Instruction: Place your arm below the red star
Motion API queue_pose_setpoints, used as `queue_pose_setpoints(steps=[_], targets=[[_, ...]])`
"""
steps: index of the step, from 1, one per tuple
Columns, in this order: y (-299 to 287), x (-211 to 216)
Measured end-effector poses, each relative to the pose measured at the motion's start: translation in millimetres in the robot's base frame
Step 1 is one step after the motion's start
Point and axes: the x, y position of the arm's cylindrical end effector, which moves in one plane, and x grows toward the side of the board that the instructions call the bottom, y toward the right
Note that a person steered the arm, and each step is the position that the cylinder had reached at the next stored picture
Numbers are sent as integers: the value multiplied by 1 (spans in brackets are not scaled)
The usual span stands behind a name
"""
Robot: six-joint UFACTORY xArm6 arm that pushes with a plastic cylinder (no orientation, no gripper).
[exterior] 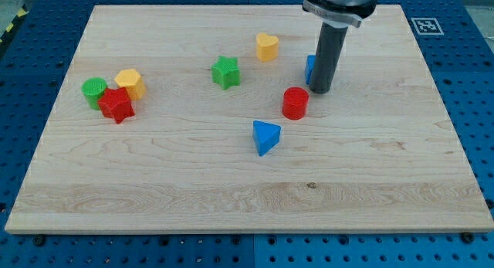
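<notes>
The red star (116, 105) lies at the view's left on the wooden board (247, 191). It touches a green cylinder (94, 90) at its upper left and a yellow block (130, 83) at its upper right. My tip (320, 91) is far to the right of the star. It stands just above and to the right of a red cylinder (295, 103). It is right in front of a blue block (309, 69), which the rod partly hides.
A green star (225, 72) sits left of the board's centre. A yellow heart (267, 46) lies near the view's top. A blue triangle (265, 137) lies below the red cylinder. The board rests on a blue perforated table (463, 67).
</notes>
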Motion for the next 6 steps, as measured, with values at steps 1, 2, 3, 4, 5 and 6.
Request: queue_pose_setpoints(steps=[1, 2, 3, 4, 5, 6], targets=[[1, 0], [-17, 0], [-45, 0], [-64, 4], [-86, 31], [-118, 69]])
